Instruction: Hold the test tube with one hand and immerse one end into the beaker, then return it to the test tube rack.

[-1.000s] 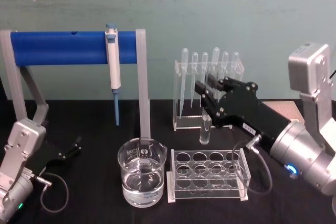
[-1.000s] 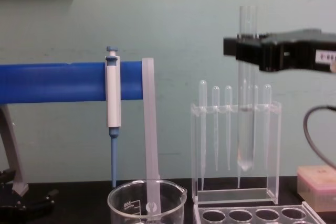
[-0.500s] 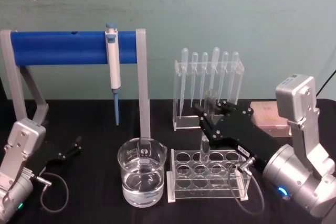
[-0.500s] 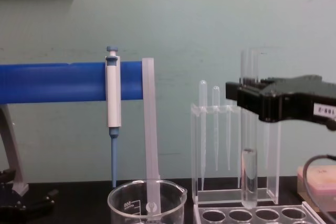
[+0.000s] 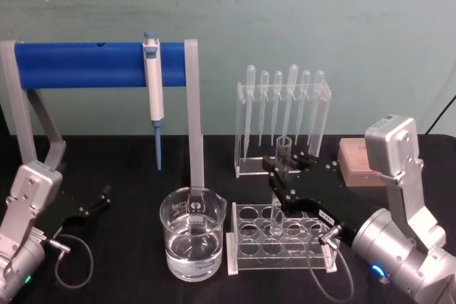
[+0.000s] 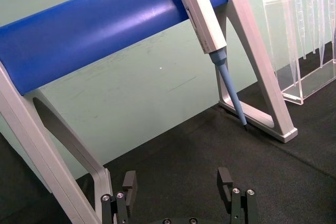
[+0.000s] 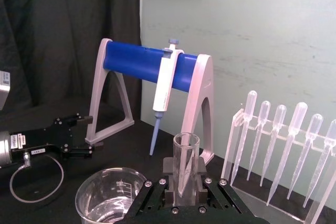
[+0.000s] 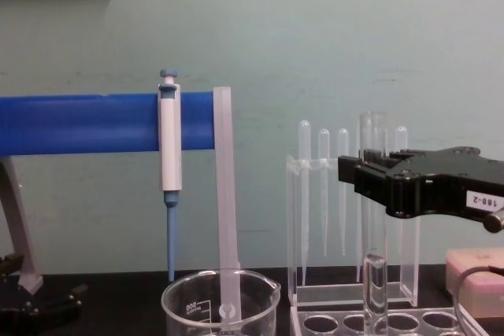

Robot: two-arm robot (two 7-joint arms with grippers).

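Holding the test tube [image 5: 279, 179] upright, the right gripper [image 5: 283, 174] is clamped on it above the clear rack [image 5: 281, 238].
Its rounded bottom is just above the rack holes, beside the beaker [image 5: 192, 241]; the left gripper [image 6: 178, 187] rests apart on the bench [image 5: 128, 176].

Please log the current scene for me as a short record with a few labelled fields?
right gripper: shut on the test tube, held upright
test tube bottom: just above the holes of the clear tube rack
beaker: holds clear liquid, left of the rack
left gripper: open, parked at the table's left
pipettor: hanging on the blue stand
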